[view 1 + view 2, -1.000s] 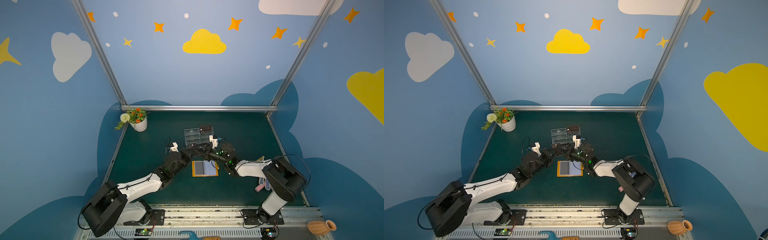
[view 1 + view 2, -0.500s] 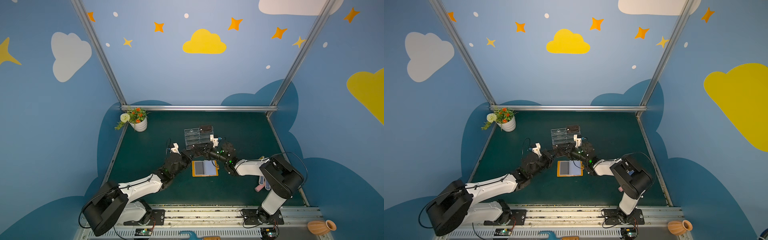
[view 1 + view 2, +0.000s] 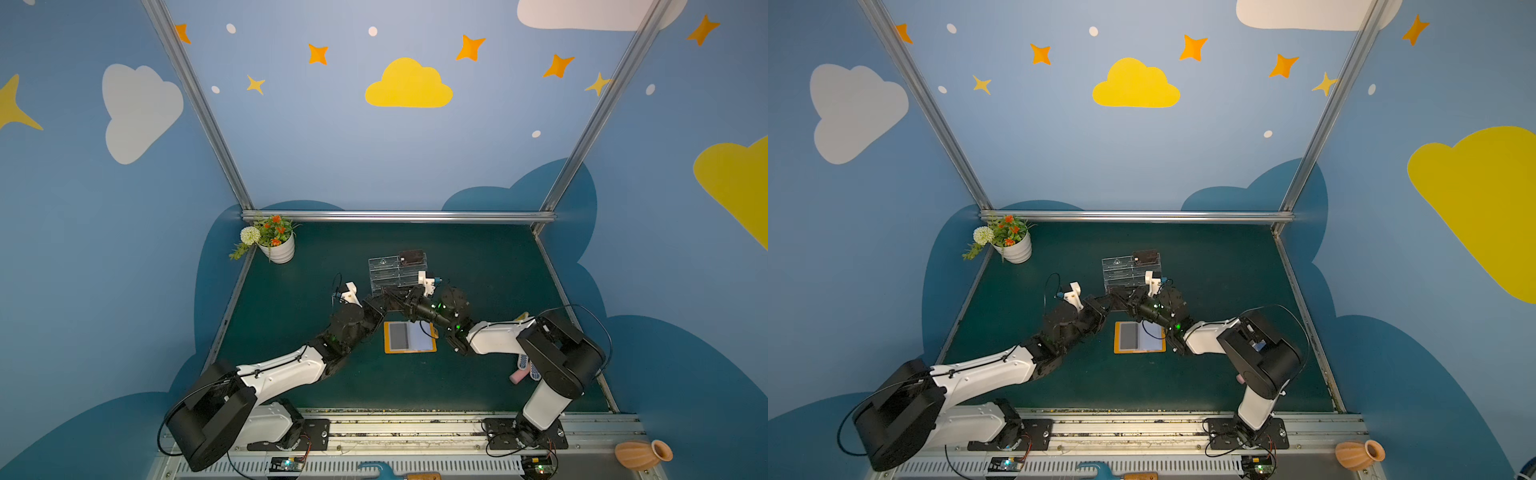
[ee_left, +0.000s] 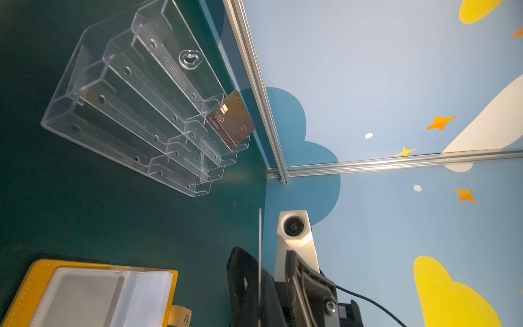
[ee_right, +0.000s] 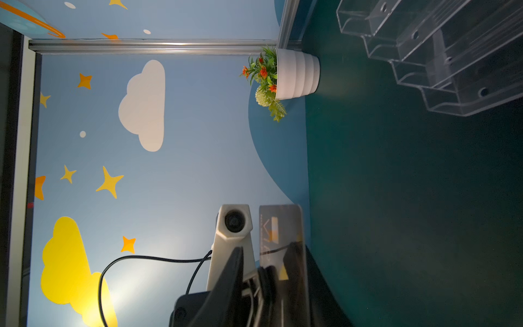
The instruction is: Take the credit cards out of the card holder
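Note:
The orange card holder point(image 3: 387, 337) point(image 3: 1117, 338) point(image 4: 36, 279) lies open and flat on the green mat, showing a grey sleeve page and clear pages. Just behind it, above the mat, my left gripper point(image 3: 388, 300) point(image 3: 1113, 301) is shut on a dark credit card, which appears edge-on point(image 4: 259, 240) in the left wrist view. My right gripper point(image 3: 400, 297) point(image 3: 1128, 298) point(image 5: 267, 249) faces it. Its jaws stand apart on either side of that card point(image 5: 278, 226), which lies close to one finger with a gap to the other. Another credit card point(image 3: 412, 257) point(image 4: 230, 119) rests in the top tier of the clear stand.
The clear acrylic tiered stand point(image 3: 386, 274) point(image 5: 452, 56) stands right behind both grippers. A white flower pot point(image 3: 279, 249) sits in the back left corner. Pink and pale items point(image 3: 519, 376) lie by the right arm's base. A metal frame and blue walls bound the mat.
The right arm has edged slightly left toward the left gripper and the card. The left arm has barely moved and keeps its hold.

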Controlling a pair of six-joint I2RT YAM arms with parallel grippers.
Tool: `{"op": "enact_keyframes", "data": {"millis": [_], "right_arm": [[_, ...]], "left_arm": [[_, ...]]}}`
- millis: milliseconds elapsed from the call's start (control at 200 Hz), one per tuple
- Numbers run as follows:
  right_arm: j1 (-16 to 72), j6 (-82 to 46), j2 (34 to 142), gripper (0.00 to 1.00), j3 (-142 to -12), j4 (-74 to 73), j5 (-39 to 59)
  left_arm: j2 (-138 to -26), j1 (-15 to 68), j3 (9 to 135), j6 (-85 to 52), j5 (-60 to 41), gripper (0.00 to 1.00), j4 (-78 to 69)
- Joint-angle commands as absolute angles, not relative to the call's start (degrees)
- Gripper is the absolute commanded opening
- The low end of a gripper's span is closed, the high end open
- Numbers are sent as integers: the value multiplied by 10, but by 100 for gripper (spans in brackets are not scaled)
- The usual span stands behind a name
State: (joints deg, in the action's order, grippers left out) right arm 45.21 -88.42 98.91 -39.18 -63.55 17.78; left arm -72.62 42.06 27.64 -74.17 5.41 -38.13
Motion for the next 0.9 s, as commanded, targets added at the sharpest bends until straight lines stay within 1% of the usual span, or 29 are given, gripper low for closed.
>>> {"op": "enact_keyframes", "data": {"millis": [0, 315, 496, 601, 771, 846, 896], "right_arm": [[460, -902, 1004, 30, -388, -679, 159], [469, -909, 1009, 31, -358, -696, 138], [477, -912, 1008, 29, -354, -698, 122], [481, -916, 1006, 24, -352, -698, 111], [484, -919, 1003, 19, -347, -695, 99], [485, -922, 1003, 13, -348, -693, 99], [486, -925, 1004, 11, -347, -694, 96]], "left_arm": [[-729, 422, 291, -723, 66, 4, -373], [-719, 421, 283, -726, 84, 4, -362], [-713, 421, 279, -728, 99, 4, -351], [-712, 422, 279, -729, 103, 4, -349], [-711, 421, 275, -730, 107, 4, -344], [-712, 421, 276, -732, 109, 4, -345], [-711, 422, 275, -733, 111, 4, -344]]}}
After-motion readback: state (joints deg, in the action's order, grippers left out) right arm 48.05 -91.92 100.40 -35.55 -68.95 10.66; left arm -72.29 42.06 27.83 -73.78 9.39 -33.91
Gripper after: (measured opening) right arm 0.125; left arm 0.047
